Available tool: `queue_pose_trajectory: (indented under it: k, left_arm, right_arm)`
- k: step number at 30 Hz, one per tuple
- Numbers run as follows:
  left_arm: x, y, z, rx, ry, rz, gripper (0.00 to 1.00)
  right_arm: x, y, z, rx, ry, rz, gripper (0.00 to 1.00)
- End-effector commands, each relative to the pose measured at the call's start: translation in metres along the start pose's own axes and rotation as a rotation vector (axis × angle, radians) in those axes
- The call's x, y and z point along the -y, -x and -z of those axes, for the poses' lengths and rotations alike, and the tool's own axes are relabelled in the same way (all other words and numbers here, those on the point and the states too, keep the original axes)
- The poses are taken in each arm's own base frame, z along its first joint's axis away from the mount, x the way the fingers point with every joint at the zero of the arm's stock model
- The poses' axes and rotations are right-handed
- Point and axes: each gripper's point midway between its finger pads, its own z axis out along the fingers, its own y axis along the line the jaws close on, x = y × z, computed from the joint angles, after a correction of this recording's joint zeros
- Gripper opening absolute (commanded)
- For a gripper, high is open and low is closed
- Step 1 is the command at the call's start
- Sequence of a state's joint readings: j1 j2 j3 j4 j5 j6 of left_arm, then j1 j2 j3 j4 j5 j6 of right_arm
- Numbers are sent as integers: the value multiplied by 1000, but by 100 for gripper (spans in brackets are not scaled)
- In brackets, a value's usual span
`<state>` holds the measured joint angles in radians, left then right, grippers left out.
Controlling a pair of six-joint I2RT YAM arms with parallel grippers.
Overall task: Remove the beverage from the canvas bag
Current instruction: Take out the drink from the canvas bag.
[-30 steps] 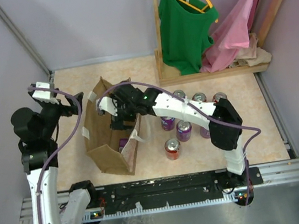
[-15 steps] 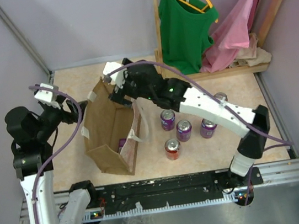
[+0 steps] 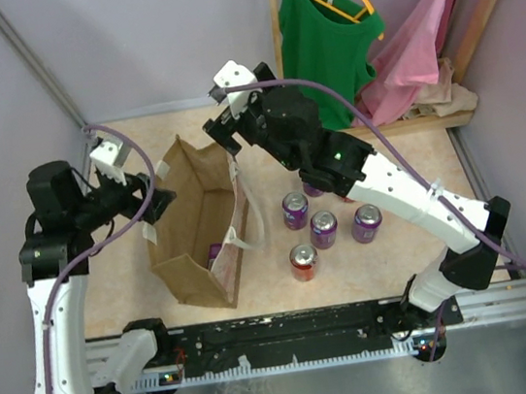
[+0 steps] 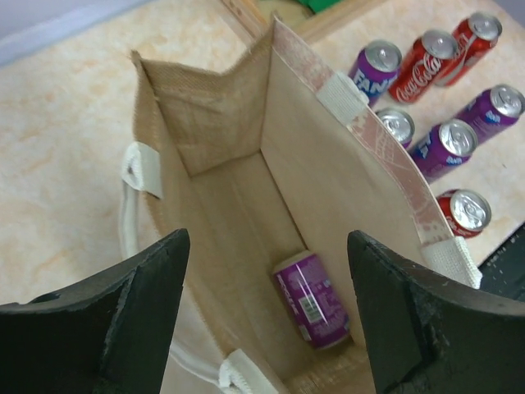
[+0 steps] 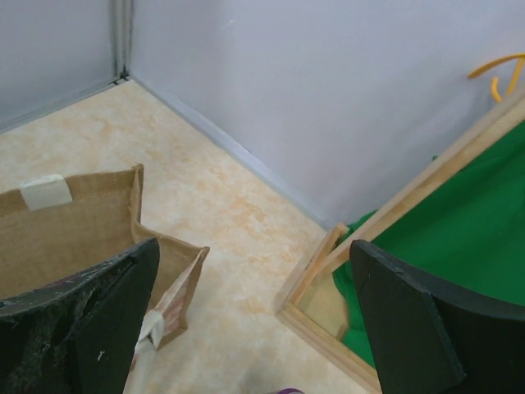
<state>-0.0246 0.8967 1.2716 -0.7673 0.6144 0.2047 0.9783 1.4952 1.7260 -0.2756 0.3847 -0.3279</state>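
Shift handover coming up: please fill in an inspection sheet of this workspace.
Surface: beige tabletop, no spills seen.
Job's things: canvas bag upright, mouth open; purple can lying on its bottom.
Clutter: loose cans standing right of the bag.
Grippers: left gripper open, over the bag's left rim; right gripper open, raised past its far end.
Cables: purple cable looped along each arm.
Surroundings: green top and pink cloth on a wooden rack.
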Motion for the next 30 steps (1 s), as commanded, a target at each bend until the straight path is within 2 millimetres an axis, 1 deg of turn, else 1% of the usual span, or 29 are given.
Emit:
queue_pose_trajectory:
  k: [1, 3, 6, 8, 9, 11, 14, 18, 23, 27, 30]
  left_arm:
    - [11, -24, 2, -165, -11, 39, 86]
    - [20, -24, 0, -191, -30, 50, 86]
    - [41, -19, -9, -212, -77, 54, 83]
    - [50, -27, -17, -262, -88, 54, 81]
    - [52, -35, -21, -295, -94, 56, 81]
    - [48, -46, -26, -338, -76, 64, 81]
    - [34, -59, -29, -372, 7, 74, 82]
    - [24, -90, -35, -465, 57, 98, 83]
    - [32, -114, -48, -507, -7, 118, 83]
    - [39, -137, -50, -581, -61, 133, 83]
    - [40, -139, -52, -583, -69, 142, 83]
  right_arm:
    - [30, 21, 9, 64, -132, -58, 99]
    - [34, 22, 9, 74, -155, -57, 99]
    - [44, 26, 7, 100, -207, -69, 99]
    - [55, 27, 7, 112, -254, -101, 99]
    - [60, 28, 9, 118, -275, -116, 99]
    - [64, 28, 11, 126, -283, -128, 99]
    - [62, 25, 14, 128, -268, -120, 99]
    - [68, 21, 20, 116, -297, -117, 99]
    - [74, 16, 26, 118, -325, -120, 99]
    - [76, 11, 25, 103, -340, -116, 99]
    - [76, 9, 24, 99, -338, -119, 99]
